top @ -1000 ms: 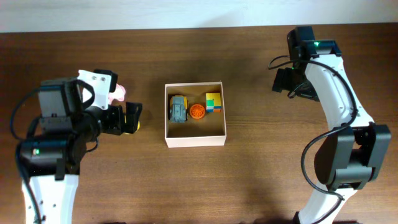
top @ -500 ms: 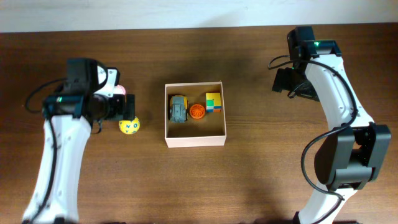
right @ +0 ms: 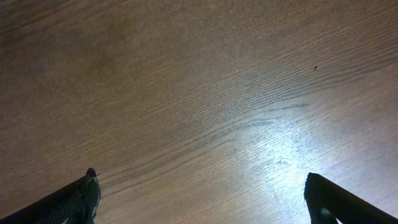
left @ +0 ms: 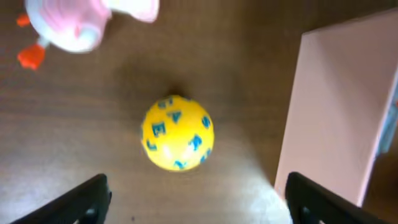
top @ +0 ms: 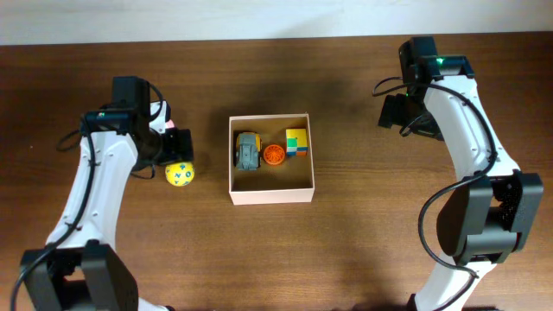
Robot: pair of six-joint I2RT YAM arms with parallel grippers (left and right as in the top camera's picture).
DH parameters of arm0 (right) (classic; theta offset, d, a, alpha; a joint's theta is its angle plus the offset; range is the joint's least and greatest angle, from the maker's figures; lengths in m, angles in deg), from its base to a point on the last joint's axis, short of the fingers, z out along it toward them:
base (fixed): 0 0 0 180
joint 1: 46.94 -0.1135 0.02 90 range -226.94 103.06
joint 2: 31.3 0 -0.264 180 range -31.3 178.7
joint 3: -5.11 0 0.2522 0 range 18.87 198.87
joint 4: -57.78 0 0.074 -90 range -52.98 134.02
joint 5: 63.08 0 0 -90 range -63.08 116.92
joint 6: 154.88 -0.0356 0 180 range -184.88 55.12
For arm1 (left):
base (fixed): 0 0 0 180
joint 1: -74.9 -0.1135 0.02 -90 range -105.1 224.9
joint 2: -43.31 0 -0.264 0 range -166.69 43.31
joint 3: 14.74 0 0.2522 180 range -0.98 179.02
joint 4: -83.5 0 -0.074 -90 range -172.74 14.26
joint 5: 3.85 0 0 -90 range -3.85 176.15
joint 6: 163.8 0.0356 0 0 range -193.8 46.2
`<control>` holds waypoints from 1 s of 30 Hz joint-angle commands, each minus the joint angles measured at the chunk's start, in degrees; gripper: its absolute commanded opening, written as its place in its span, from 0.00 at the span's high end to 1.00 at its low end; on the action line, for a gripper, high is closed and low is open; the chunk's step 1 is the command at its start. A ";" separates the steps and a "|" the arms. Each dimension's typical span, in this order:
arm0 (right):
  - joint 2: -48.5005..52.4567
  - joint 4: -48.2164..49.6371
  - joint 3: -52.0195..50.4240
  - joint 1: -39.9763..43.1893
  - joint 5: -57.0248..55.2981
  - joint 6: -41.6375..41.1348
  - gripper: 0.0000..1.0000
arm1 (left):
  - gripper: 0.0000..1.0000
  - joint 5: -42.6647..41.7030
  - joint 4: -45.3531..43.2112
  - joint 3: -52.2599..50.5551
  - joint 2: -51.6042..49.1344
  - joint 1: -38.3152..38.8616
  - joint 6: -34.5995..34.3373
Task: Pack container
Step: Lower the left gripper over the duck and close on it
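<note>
Fingers of the left gripper stand spread wide and empty. Ahead between them sits a smooth yellow ball printed with blue letters, bare wood all round it. Near its right rises the container, its cardboard wall flat and white. A pink plastic toy lies beyond. The right gripper gapes likewise over the grained brown table, well apart from the box.

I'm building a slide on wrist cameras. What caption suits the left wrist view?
Open left gripper facing a yellow lettered ball on the table, with a pink toy beyond and the container wall alongside.
</note>
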 commanded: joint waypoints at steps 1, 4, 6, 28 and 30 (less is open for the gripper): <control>-0.02 -0.04 -0.24 -0.22 0.11 -0.48 0.01 | 0.04 5.88 -5.09 1.31 -0.52 -0.20 1.42; -0.02 -0.02 -0.22 -0.22 0.11 -0.48 0.01 | 0.01 11.30 -12.83 1.29 -0.52 -0.20 5.27; -0.02 -0.04 -0.22 -0.22 0.11 -0.48 0.01 | 0.01 11.54 -17.73 1.29 -0.52 -0.20 12.15; -0.02 -0.04 -0.22 -0.22 0.11 -0.48 0.01 | 0.01 3.52 -24.59 1.27 -10.86 -8.31 41.88; -0.02 -0.02 -0.22 -0.22 0.11 -0.48 0.01 | 0.01 3.48 -24.57 1.27 -11.47 -8.13 41.88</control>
